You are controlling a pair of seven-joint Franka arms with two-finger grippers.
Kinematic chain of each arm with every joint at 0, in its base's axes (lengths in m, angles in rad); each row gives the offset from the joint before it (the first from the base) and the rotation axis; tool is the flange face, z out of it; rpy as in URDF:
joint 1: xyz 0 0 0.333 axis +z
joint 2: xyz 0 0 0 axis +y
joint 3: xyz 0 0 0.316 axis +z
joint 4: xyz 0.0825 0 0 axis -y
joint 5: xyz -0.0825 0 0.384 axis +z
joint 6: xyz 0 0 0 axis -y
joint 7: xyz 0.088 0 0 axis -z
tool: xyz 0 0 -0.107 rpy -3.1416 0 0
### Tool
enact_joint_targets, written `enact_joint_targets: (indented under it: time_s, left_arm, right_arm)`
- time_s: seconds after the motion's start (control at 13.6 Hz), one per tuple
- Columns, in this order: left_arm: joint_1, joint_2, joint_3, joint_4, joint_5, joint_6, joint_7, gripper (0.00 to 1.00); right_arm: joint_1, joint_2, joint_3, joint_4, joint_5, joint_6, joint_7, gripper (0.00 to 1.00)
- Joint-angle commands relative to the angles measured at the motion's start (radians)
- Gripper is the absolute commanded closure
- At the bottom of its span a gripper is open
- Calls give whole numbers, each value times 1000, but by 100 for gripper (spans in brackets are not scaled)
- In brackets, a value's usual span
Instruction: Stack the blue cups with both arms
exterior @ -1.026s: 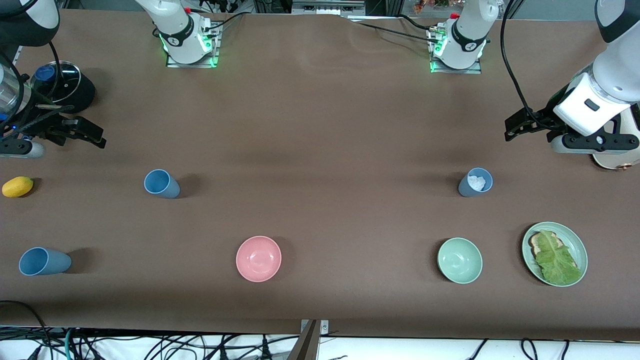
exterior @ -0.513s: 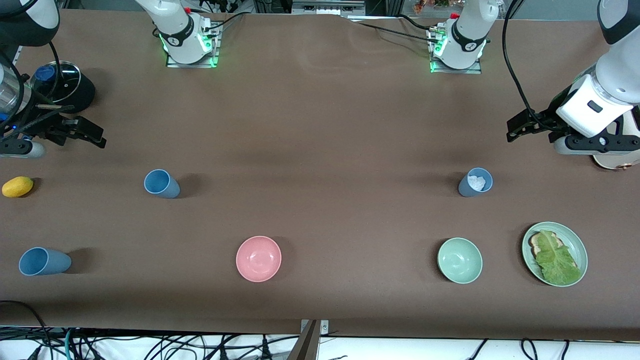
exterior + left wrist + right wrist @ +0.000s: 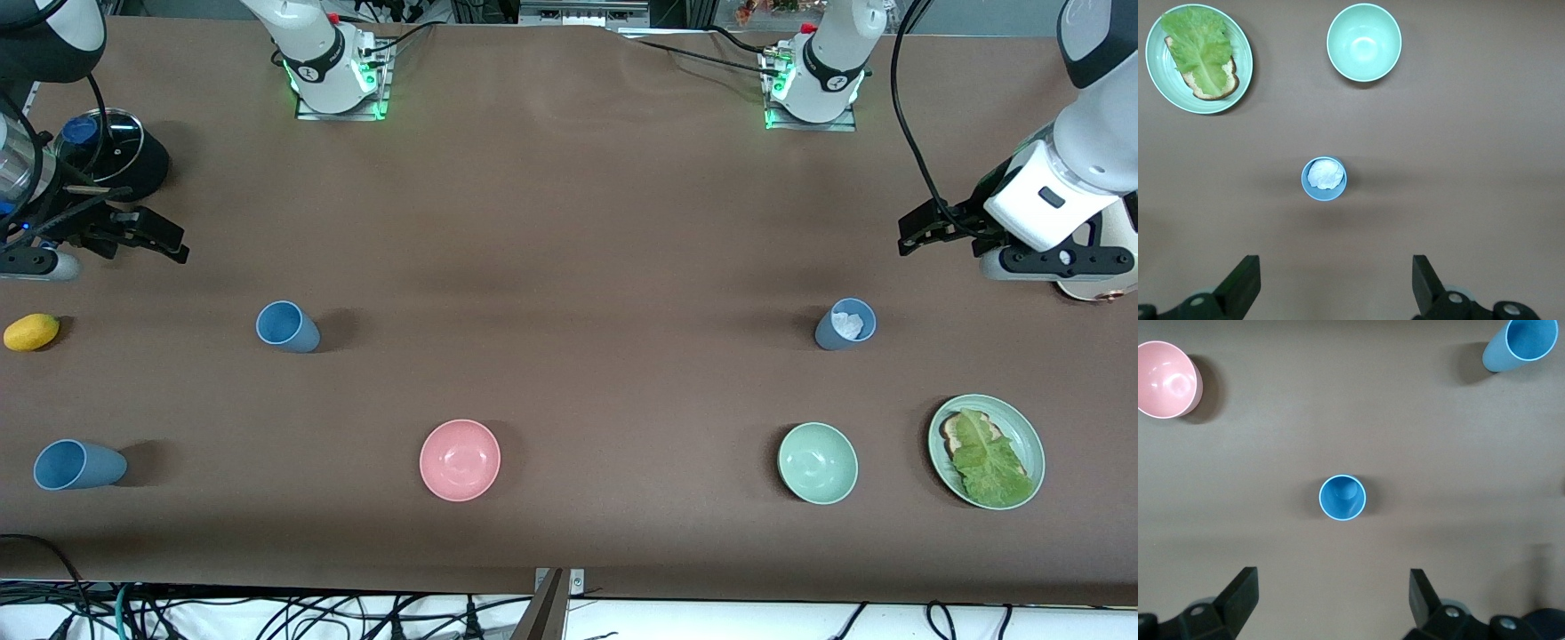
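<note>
Since a second ago only the left gripper (image 3: 920,233) has shifted slightly; it hangs empty, jaws wide apart, over the table's left-arm end. The right gripper (image 3: 147,240) hangs at the right arm's end, jaws also spread, gripping nothing. Three blue cups stand upright and well apart: a greyer cup (image 3: 845,324) with something white inside, a brighter cup (image 3: 286,326), and a third cup (image 3: 76,464) nearer the front camera. Between them along the front sit a pink bowl (image 3: 460,460) and a green bowl (image 3: 817,463).
</note>
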Motion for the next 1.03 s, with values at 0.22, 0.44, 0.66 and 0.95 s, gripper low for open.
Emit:
enact_joint_targets:
  time_s: [0.22, 0.44, 0.66, 0.95]
  left_arm:
    - [38, 23, -1, 28, 11, -23, 22, 0]
    - [39, 25, -1, 25, 11, -23, 22, 0]
    - [39, 25, -1, 20, 11, -23, 22, 0]
    - [41, 51, -1, 15, 11, -29, 22, 0]
  right_arm:
    - [-9, 9, 8, 22, 0, -20, 0, 0]
    - [-9, 9, 8, 22, 0, -21, -1, 0]
    - [-9, 9, 8, 22, 0, -23, 0, 0]
    - [-9, 9, 8, 22, 0, -23, 0, 0]
